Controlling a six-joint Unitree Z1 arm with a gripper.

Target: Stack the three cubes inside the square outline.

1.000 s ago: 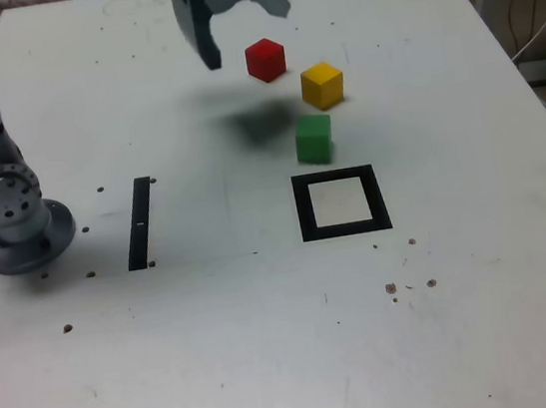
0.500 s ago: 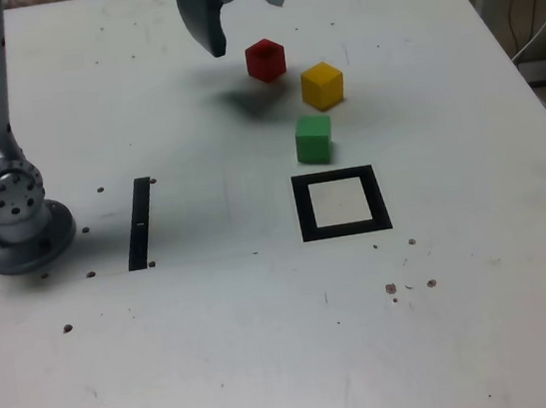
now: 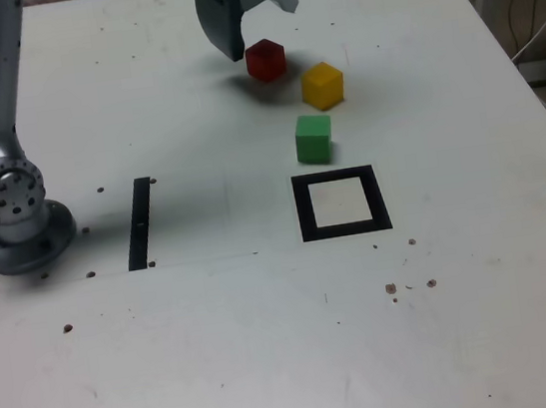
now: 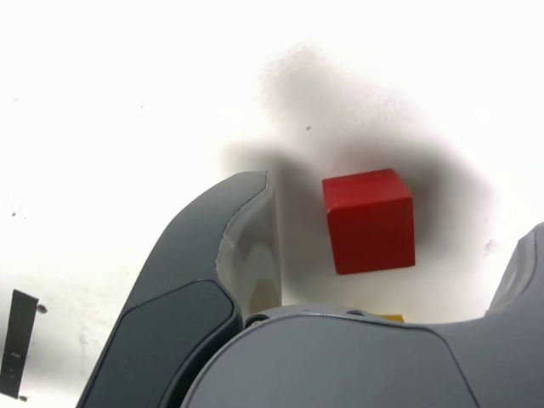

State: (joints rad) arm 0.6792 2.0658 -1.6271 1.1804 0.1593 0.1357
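The claw [image 3: 260,27] hung with its jaws spread wide just over the red cube [image 3: 265,59], holding nothing; in the wrist view the red cube [image 4: 370,221] sat between the two dark fingers [image 4: 200,289], touching neither. The yellow cube [image 3: 322,85] stood just beside the red one, toward the exterior view's right, and the green cube [image 3: 314,138] stood nearer the camera, close to the square outline [image 3: 341,203]. The outline's white centre held no cube. All three rested apart on the white counter [image 3: 272,345]. A thin black strip [image 3: 140,222] lay near the arm's base [image 3: 14,223].
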